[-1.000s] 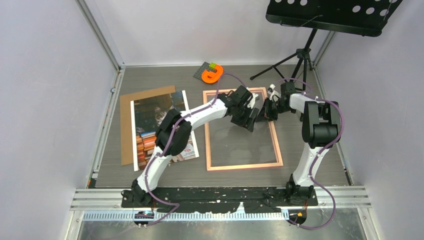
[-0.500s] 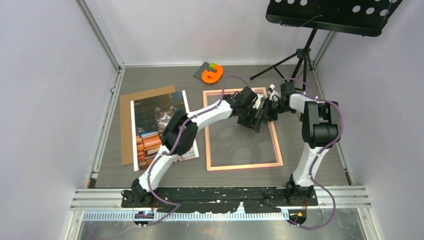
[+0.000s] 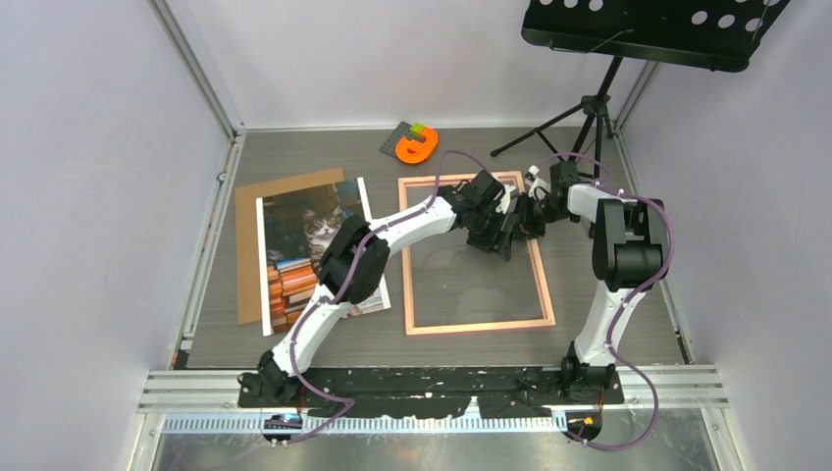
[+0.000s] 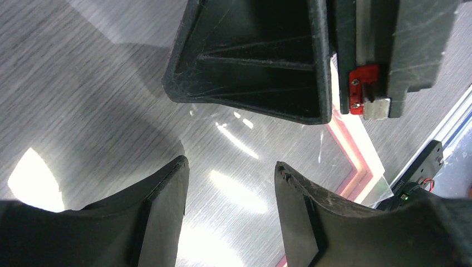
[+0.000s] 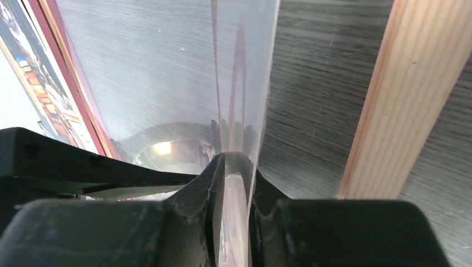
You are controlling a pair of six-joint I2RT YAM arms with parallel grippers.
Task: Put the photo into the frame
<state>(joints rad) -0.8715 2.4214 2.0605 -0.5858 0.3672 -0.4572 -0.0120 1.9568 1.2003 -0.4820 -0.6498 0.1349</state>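
Frame: the frame (image 3: pixel 480 325) is lying flat at the middle of the table (image 3: pixel 324 152), long sides running away from the arm bases.
Clear pane: the clear pane (image 5: pixel 167 72) is sitting tilted. In the right wrist view its edge is standing raised off the frame's pale far-right rail.
Right gripper: the right gripper (image 5: pixel 236 167) is sitting at the frame's far right corner, with the pane's thin edge running between its fingers (image 5: pixel 209 189).
Right fingers: these are standing almost together on either side of the pane. Whether they are pressing it cannot be told.
Left gripper: the left gripper (image 4: pixel 231 183) is hanging over the pane just beside the right gripper, near the frame's far right part.
Left fingers: these (image 4: pixel 167 211) are standing apart, with nothing between them.
Photo: the photo (image 3: pixel 289 275) is lying flat to the left of the frame, outside it, partly under the left arm.
Backing board: the brown backing board (image 3: pixel 247 255) is lying under the photo, showing along its left and far sides.
Other items: an orange object (image 3: pixel 417 145) is resting beyond the frame, and a music stand (image 3: pixel 598 108) is standing at the far right.
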